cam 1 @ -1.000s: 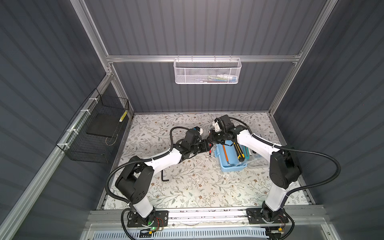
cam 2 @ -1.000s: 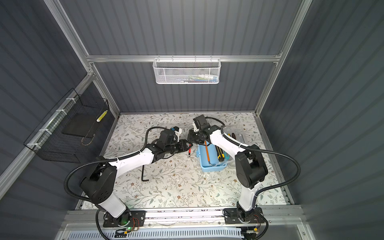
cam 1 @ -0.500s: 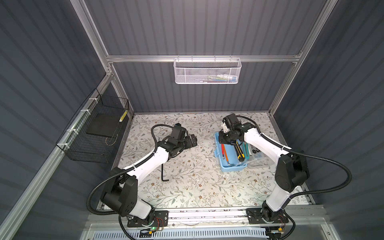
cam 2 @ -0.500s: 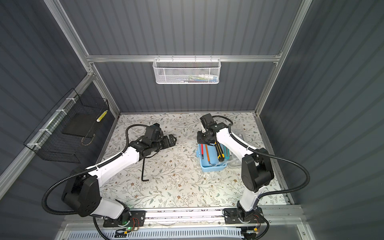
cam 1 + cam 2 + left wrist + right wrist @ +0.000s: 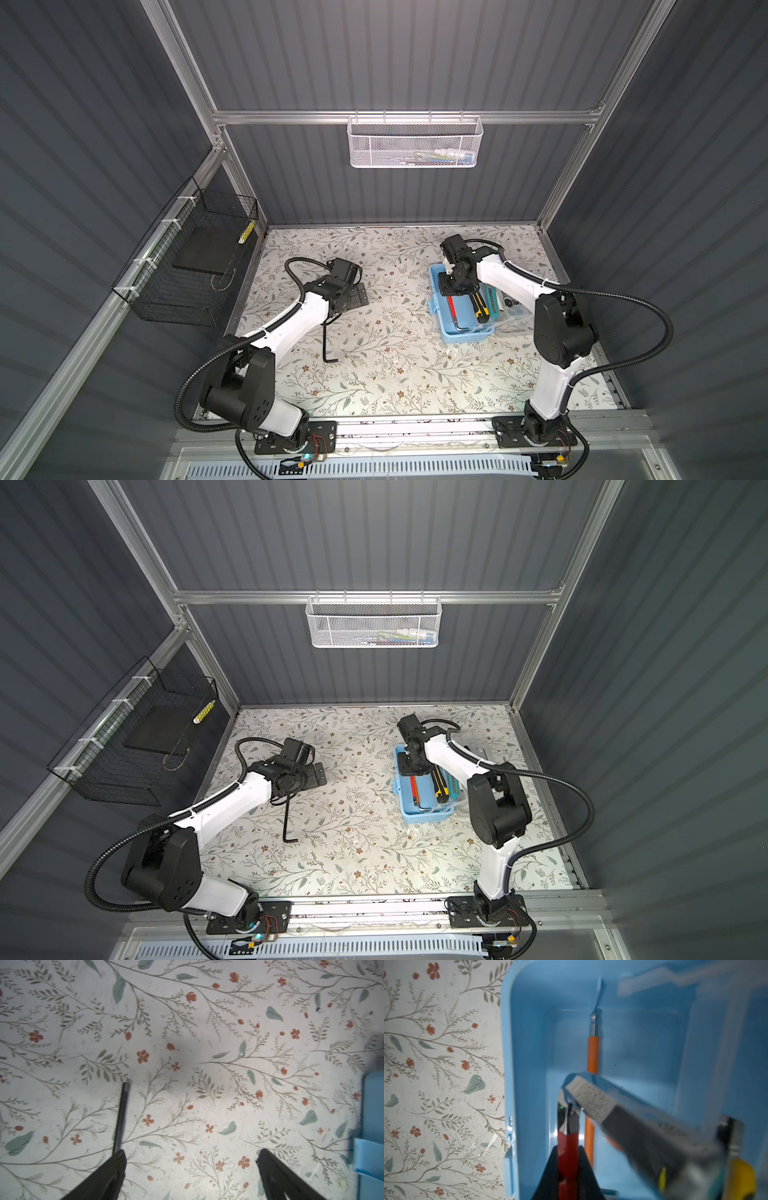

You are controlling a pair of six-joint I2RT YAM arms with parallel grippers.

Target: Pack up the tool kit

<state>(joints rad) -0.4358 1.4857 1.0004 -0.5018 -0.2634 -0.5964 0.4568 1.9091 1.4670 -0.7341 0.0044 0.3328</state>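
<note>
Left pincer (image 5: 191, 1153) hovers wide by the hex key (image 5: 121, 1115); right pincer (image 5: 568, 1148), inside box (image 5: 529, 1022), clamps red tool (image 5: 568, 1167).

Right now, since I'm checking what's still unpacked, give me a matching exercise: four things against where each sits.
Things:
1 black hex key
2 red-handled tool
3 yellow-and-black utility knife
4 white mesh basket

Places:
A hung on the back rail
B lying free in the blue box
C on the table, outside the box
D held by the right gripper, inside the box

Pairs: 1-C, 2-D, 3-B, 4-A.
</note>
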